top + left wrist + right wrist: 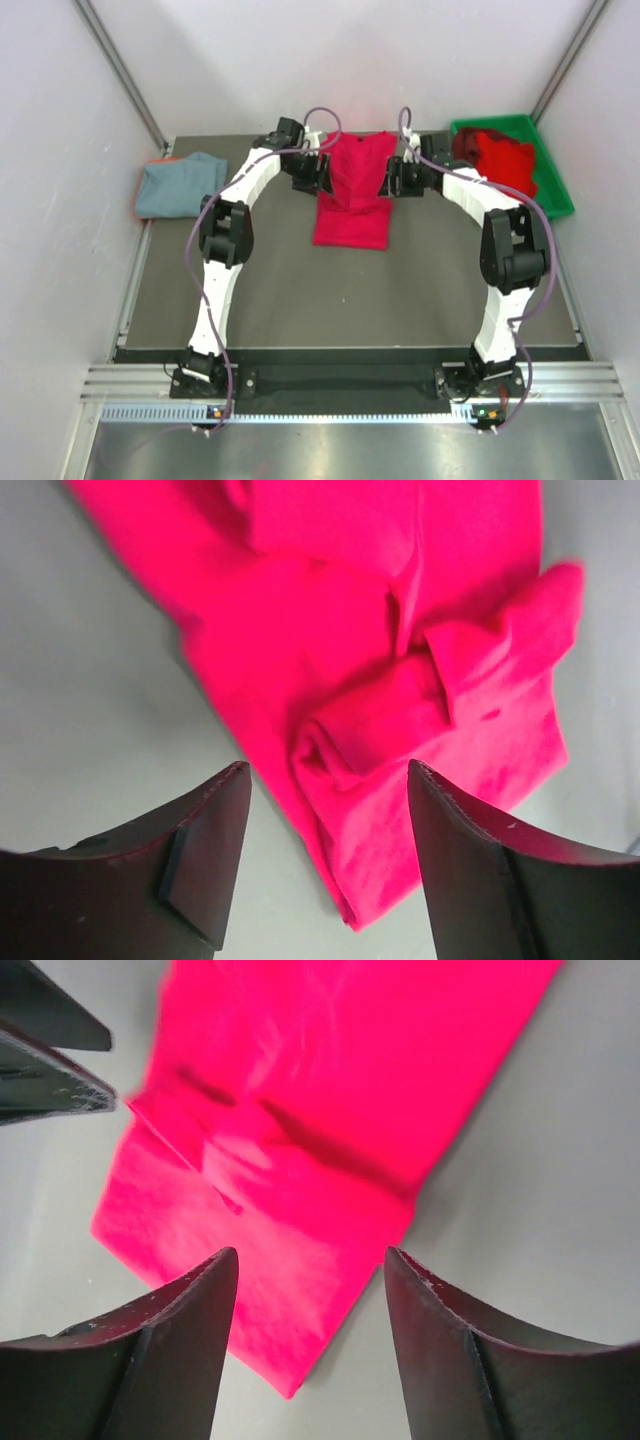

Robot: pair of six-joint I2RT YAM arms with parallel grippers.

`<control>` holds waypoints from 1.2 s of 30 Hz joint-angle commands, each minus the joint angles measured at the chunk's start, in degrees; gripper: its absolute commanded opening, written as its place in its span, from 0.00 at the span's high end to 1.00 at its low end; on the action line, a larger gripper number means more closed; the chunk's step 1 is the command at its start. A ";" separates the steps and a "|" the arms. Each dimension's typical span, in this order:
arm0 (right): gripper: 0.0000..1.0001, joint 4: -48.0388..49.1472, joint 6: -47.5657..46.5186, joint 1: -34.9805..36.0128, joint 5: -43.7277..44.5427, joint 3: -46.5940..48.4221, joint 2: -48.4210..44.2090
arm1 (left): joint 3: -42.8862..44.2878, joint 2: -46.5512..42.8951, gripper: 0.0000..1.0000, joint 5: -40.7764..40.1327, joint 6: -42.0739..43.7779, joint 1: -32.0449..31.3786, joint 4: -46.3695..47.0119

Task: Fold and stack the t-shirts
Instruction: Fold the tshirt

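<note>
Red t-shirt (352,195) partly folded mid-tabletop (300,295), edges blurred and top cut off in wrist views, left tool (328,780) and right tool (310,1260) flanking it, jaws apart, grey-blue t-shirt (180,185) far left, red t-shirts (495,155) in green bin (555,190) right.

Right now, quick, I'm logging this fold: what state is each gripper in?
Left gripper: jaws open, holding nothing, over the red t-shirt.
Right gripper: jaws open, holding nothing.

Left arm (222,235) and right arm (512,250) arch inward, left fingers (200,850) and right fingers (170,1350) apart.
</note>
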 commanded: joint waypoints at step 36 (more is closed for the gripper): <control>0.42 8.91 14.20 8.21 -14.13 3.56 8.39 | -27.46 -9.80 0.39 20.30 -7.09 -0.28 8.98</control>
